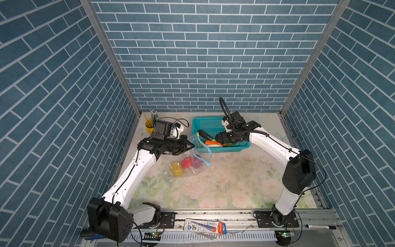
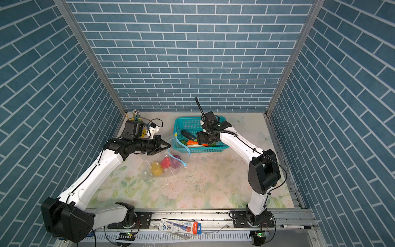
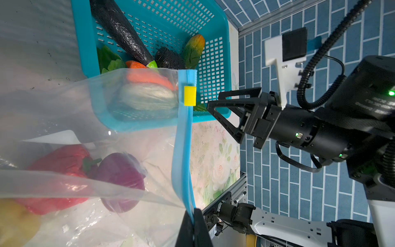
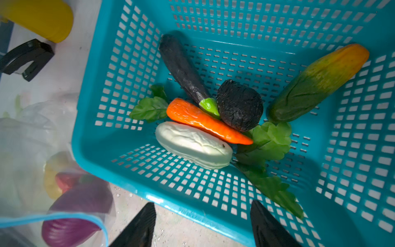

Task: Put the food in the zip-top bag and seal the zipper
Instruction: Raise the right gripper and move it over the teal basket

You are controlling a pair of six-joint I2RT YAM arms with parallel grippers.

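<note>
Floral table [image 1: 235,181], brick walls. Bag [image 1: 188,170] at basket's [image 1: 207,118] 7 o'clock, left gripper [image 1: 193,146] clamped on zipper [image 3: 182,149]. Right gripper [image 4: 203,223], jaws apart, over basket: best take carrot [image 4: 205,122] mid-length.

We see a floral-patterned table [image 1: 224,184]. On it stand a teal basket [image 1: 205,126] and, in the far left corner, a yellow cup [image 1: 148,126]. The zip-top bag [image 1: 187,172] rests just beside the basket.
</note>
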